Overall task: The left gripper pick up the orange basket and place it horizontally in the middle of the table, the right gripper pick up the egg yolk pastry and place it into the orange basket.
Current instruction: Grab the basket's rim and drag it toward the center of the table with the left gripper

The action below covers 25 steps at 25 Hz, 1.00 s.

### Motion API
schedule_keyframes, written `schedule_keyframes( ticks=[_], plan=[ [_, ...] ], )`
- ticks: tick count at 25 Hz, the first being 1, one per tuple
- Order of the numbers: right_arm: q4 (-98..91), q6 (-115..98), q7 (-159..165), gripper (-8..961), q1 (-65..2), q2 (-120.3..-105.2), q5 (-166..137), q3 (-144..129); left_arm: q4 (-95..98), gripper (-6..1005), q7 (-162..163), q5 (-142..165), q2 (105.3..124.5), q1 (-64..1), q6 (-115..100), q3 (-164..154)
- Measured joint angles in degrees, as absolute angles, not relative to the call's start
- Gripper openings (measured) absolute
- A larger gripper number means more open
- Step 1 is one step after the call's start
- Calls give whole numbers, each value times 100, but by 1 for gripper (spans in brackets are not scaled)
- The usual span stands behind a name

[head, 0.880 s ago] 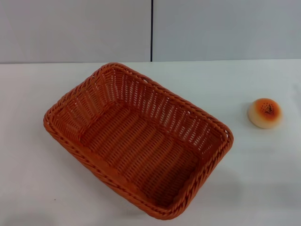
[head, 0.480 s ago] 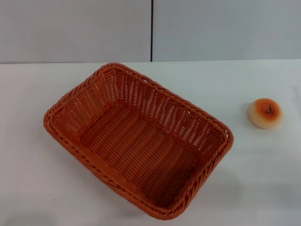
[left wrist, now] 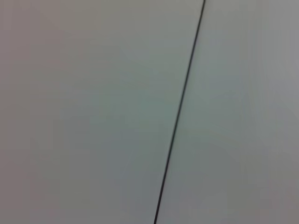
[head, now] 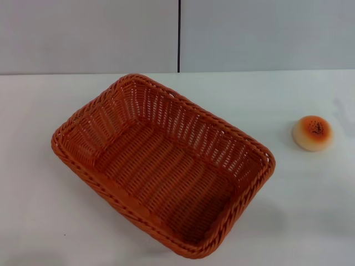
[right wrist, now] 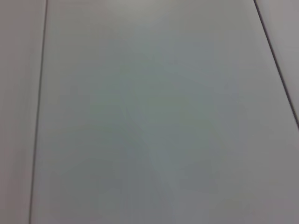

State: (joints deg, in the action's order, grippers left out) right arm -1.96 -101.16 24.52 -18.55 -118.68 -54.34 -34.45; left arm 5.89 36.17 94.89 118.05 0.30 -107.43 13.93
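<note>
Orange basket (head: 162, 166) sits left of centre in the head view on the white table (head: 310, 210), its long axis running diagonally from upper left to lower right. Egg yolk pastry (head: 312, 133) lies well apart at mid-right. Neither gripper shows, so their state cannot be told; the basket likely needs turning level.

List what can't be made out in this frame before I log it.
- Both grippers: in no view; the wrist views show only grey wall panels with dark seams.
- Orange basket: head view, its underside is hidden where it rests on the table.
- Pastry: head view, its underside is hidden where it rests on the table.
- The table's near and side edges: outside the head view.
</note>
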Motion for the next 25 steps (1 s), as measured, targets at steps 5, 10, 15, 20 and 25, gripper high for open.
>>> schedule_keyframes(
  ticks=[5,10,15,20,25],
  plan=[
    [-497,-9902,2615,737,-1891,-11865,-5441,-3490,1119,805,4004,9476,11803,-208,-10781,1423],
    [-723,-9536,2749,737,-2011,-11859,-5498,-3518,1507,805,4205,9505,11803,-680,-10280,1398],
    [-732,-9290,2748,737,-2133,-11870,-5576,-3521,2147,805,4836,9515,11799,-1104,-9815,971],
    [-737,-9257,2767,736,-2186,-11868,-5611,-3526,2753,804,5544,9521,11795,-1411,-9512,540],
    [-737,-9306,2770,736,-2162,-11882,-5616,-3526,4268,804,7211,9526,11795,-1572,-9175,-732]
  ],
)
